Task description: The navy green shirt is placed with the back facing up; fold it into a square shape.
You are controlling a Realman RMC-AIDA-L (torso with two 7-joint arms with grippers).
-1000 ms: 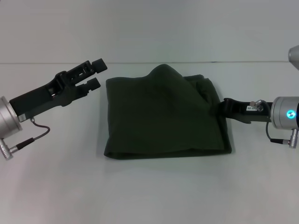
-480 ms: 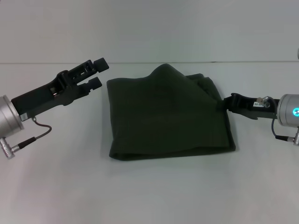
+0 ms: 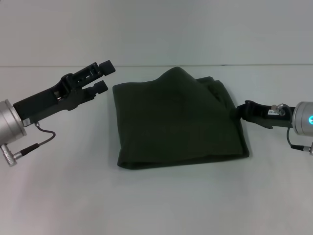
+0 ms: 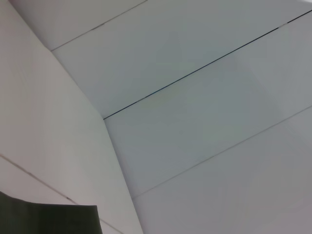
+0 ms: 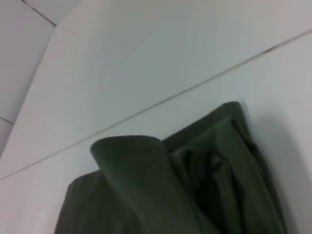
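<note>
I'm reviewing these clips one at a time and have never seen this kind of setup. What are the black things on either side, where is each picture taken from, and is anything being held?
This is a two-armed robot. The wide picture comes from a camera on its head, looking down at a white table. The other two come from cameras on each wrist.

On the table lies the navy green shirt, already folded into a rough rectangle, with one raised hump of cloth at its far edge.

The left gripper hangs open beside the shirt's far left corner, touching nothing. The right gripper meets the shirt's right edge and seems to pinch it, though its fingers are hidden by cloth.

The right wrist picture shows the shirt's hump up close.
</note>
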